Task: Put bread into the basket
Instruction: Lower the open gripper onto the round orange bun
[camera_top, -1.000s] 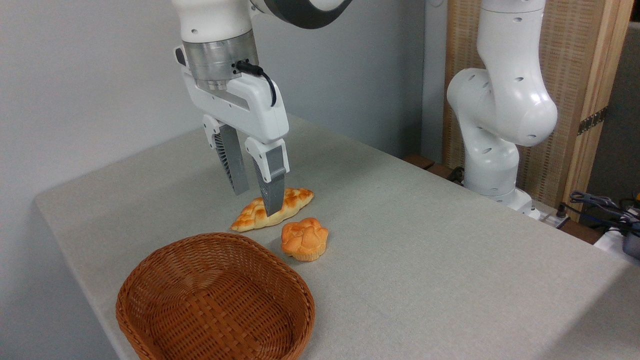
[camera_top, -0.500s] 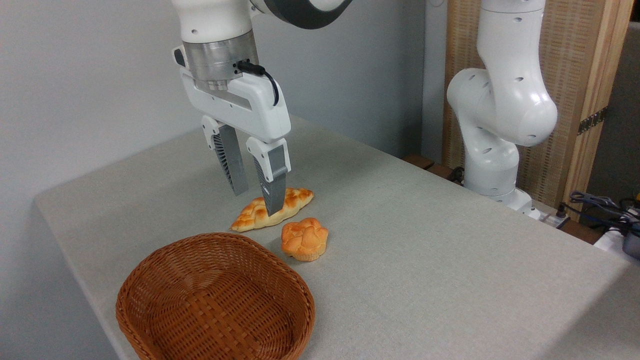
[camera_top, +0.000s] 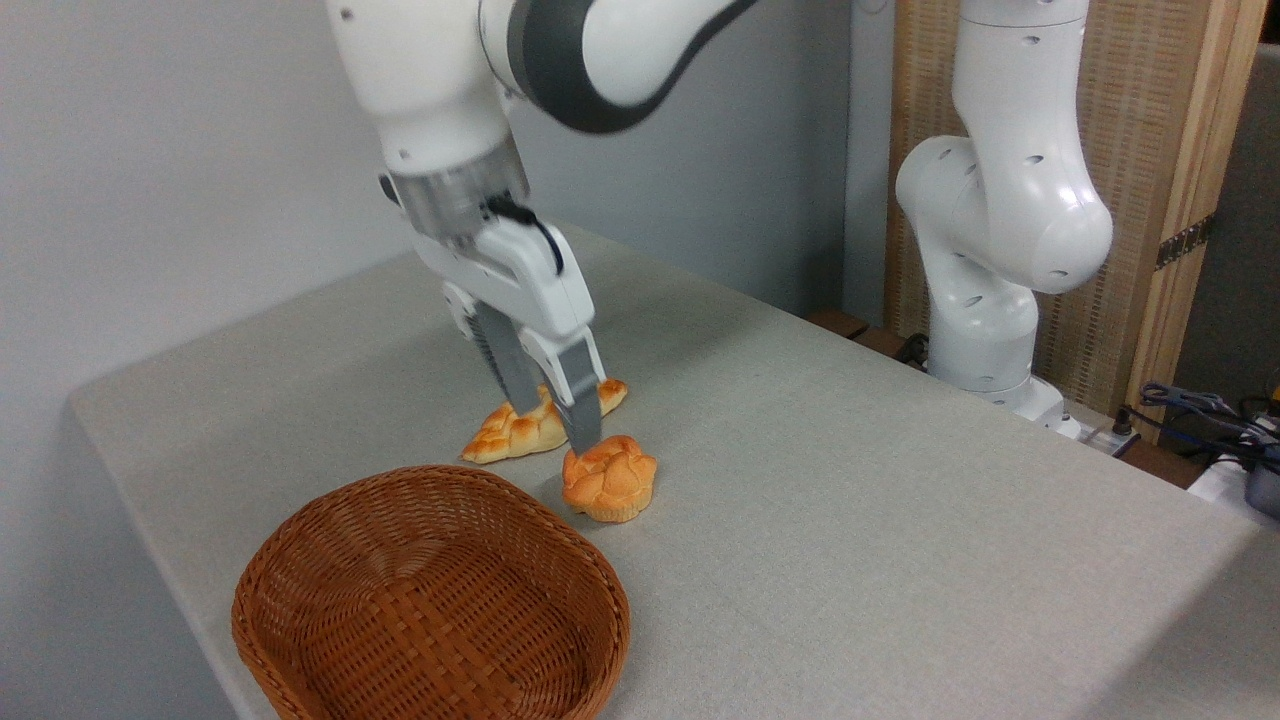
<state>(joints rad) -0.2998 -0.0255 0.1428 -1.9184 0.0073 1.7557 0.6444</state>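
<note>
— Currently at which stage?
— Approach only. Gripper tilted, fingers apart, empty, tips just above the far-left edge of the bread.
— Bread location?
— On the table, just beside the basket rim, near the braided loaf.
— Remaining?
— Apparently everything: grasp, lift, transfer, release into empty basket.

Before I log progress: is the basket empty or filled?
Empty. The basket shows only bare weave inside; the bun sits on the table beside it.
</note>
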